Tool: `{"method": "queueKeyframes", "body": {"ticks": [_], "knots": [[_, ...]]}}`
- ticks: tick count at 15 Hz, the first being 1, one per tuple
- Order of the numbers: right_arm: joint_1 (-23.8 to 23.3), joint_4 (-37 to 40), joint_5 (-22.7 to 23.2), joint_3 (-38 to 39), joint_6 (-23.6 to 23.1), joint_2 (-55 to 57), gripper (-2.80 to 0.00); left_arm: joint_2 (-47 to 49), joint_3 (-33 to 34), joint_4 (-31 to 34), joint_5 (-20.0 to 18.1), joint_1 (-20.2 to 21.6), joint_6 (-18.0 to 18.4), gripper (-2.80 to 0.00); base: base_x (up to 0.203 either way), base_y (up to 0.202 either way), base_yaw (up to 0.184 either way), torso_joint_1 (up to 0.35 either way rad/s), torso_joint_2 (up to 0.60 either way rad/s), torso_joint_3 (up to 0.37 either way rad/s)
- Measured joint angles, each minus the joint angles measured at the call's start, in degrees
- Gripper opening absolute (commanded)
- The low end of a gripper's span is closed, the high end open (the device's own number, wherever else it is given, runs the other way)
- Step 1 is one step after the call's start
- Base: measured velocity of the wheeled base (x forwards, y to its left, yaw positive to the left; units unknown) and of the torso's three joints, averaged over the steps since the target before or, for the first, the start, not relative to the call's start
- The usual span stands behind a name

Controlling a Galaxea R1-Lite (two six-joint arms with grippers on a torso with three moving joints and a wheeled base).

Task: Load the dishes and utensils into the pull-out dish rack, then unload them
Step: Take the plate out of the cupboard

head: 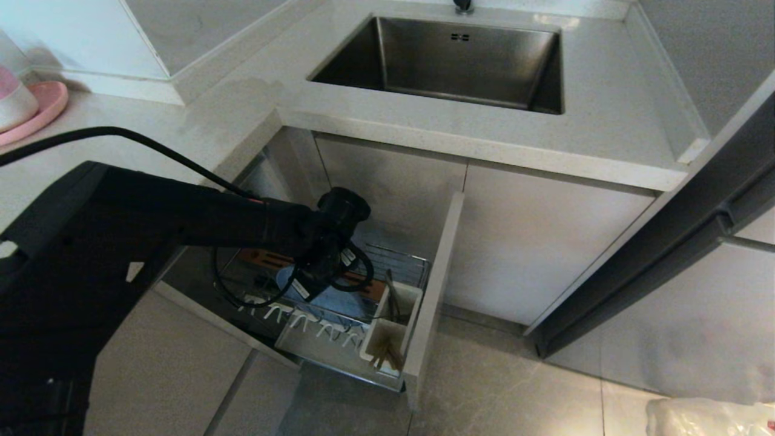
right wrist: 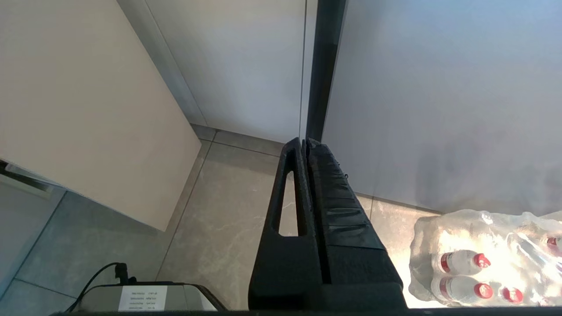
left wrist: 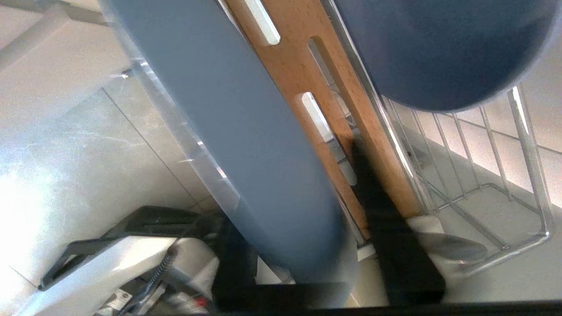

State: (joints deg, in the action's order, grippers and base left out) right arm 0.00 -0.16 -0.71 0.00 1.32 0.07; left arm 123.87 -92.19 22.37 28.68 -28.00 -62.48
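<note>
The pull-out dish rack (head: 407, 261) stands open under the counter, its beige front panel (head: 433, 290) to the right. My left gripper (head: 310, 289) reaches down into it, shut on the pale-blue plate (head: 340, 301). In the left wrist view the plate (left wrist: 246, 145) stands on edge between the jaws of this gripper (left wrist: 303, 245), beside the slotted wooden bar (left wrist: 303, 74). The pale-blue bowl (left wrist: 439, 48) sits just past the bar. Chopsticks (head: 387, 357) and a metal utensil (head: 392, 295) stand in the white utensil cup (head: 378, 336). My right gripper (right wrist: 306, 142) hangs shut and empty over the floor.
The steel sink (head: 448, 60) is set in the counter above the rack. A pink plate (head: 45, 109) with a pink-and-white bowl (head: 13, 100) sits at the counter's far left. A wrapped pack of water bottles (right wrist: 483, 259) lies on the floor at the right.
</note>
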Motion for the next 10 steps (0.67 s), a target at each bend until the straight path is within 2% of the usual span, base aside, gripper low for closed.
{"method": "queueKeyframes", "body": {"ticks": [10], "knots": [[0.0, 0.0, 0.0, 0.0, 0.0, -0.02, -2.8, -5.8, 0.87, 0.9, 0.11, -1.17, 0.46, -2.8, 0.0, 0.0, 0.0, 0.0, 0.0, 0.0]]}}
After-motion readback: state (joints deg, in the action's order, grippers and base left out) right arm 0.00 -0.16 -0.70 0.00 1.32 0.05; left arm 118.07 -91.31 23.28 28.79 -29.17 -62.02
